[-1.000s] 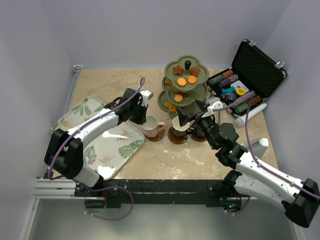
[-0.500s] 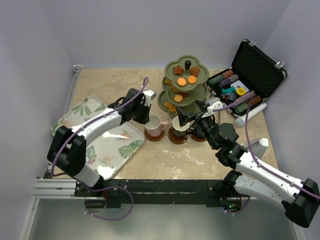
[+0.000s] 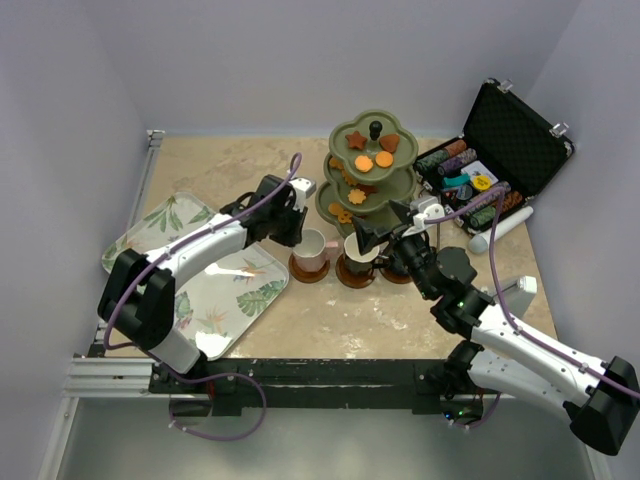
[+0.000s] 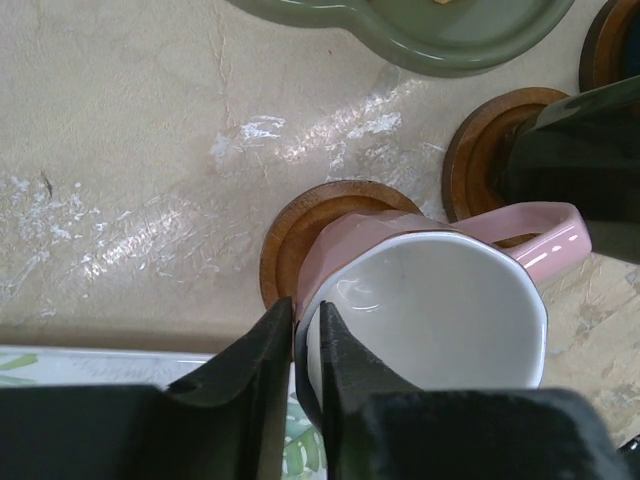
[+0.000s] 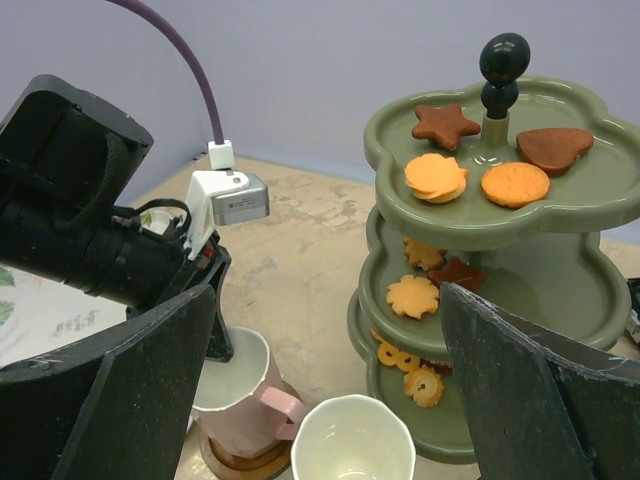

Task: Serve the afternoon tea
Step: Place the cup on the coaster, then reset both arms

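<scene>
A pinkish-white cup [image 4: 430, 310] stands on a round brown saucer [image 4: 300, 225], left of the cream cup [image 3: 358, 250]. My left gripper [image 4: 307, 320] is closed narrowly on the pink cup's near rim, one finger inside and one outside. In the top view that gripper [image 3: 296, 238] sits at the cup's left side. The cream cup [image 5: 352, 440] stands on its own saucer [image 4: 480, 140]. My right gripper [image 5: 325, 300] hovers wide open above and behind both cups, holding nothing. The olive-green three-tier stand [image 5: 480, 225] carries orange and brown biscuits [image 5: 436, 178]. A third saucer [image 3: 398, 275] peeks from under the right gripper [image 3: 385, 224].
The leaf-patterned white tray [image 3: 190, 290] lies at the left with a white spoon [image 3: 228, 269] on it. An open black case of poker chips [image 3: 500, 150] stands at the back right, with a white cylinder [image 3: 505, 228] lying before it.
My left gripper has shifted slightly right with the pink cup, which now sits more squarely on its saucer. The right arm has not moved.
</scene>
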`<state>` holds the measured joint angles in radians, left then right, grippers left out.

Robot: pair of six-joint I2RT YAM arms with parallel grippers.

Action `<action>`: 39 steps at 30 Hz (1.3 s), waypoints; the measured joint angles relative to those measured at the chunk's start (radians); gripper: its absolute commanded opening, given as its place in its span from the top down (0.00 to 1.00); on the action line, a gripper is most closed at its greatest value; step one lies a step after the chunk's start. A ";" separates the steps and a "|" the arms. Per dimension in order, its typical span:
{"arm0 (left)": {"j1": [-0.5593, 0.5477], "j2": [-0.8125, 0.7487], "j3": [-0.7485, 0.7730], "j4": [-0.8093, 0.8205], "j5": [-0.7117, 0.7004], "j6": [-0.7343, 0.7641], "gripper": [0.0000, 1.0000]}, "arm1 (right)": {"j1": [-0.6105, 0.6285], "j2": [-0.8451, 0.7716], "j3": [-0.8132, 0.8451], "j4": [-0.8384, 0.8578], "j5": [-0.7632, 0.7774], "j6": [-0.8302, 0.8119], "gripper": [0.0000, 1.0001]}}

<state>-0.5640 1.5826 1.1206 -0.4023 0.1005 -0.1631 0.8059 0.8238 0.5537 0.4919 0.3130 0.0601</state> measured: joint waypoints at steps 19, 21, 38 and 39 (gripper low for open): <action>-0.009 -0.019 0.023 -0.008 -0.050 0.003 0.18 | -0.003 -0.007 -0.005 -0.005 -0.003 0.013 0.01; -0.009 -0.046 0.023 -0.005 -0.063 0.003 0.11 | -0.017 -0.008 -0.004 -0.010 0.011 0.024 0.01; 0.257 -0.525 -0.191 0.216 -0.229 -0.066 0.00 | -0.458 -0.023 0.084 -0.182 0.033 0.198 0.01; 0.259 -0.550 -0.203 0.232 -0.245 -0.066 0.00 | -0.469 -0.033 0.091 -0.193 0.039 0.203 0.01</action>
<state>-0.3054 1.0321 0.9180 -0.1707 -0.1448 -0.2287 0.3370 0.7910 0.6445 0.2993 0.3515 0.2634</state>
